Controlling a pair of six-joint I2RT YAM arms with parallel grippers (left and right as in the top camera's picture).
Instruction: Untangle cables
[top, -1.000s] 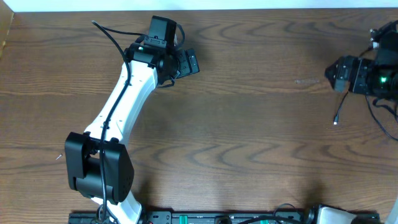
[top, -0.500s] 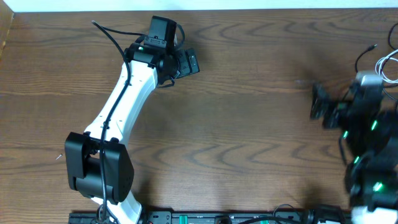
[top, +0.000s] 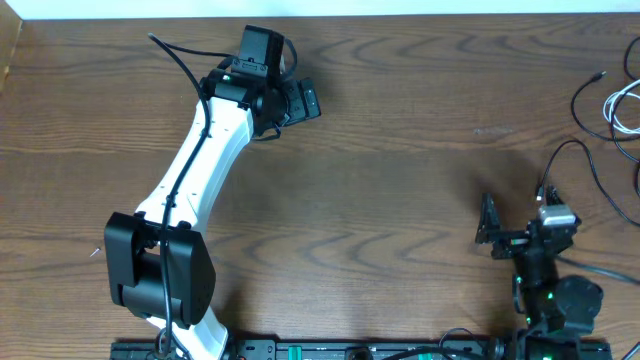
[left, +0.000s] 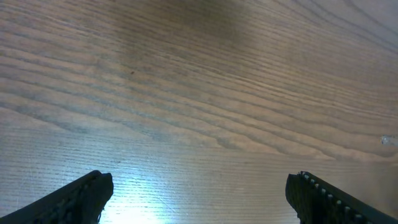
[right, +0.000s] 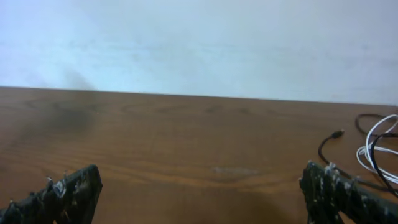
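Observation:
The cables lie loose at the table's far right edge: a white loop (top: 621, 106) and thin black cords (top: 573, 146), one ending in a small plug (top: 597, 75). The right wrist view shows the white loop (right: 377, 147) and a black plug end (right: 336, 134) at its right side. My right gripper (top: 488, 226) is folded back over the middle of the table's right side, left of the cables. It stands open and empty (right: 200, 177). My left gripper (top: 299, 100) hovers over bare wood at the back left, open and empty (left: 199, 186), far from the cables.
The white left arm (top: 195, 165) stretches diagonally from its base at the front left. A faint pale smudge (top: 492, 130) marks the wood. Behind the table's far edge stands a pale wall (right: 199, 43).
My right arm has pulled back from the far right toward the front edge, open throughout. The cables it covered now show. The left arm has not moved.

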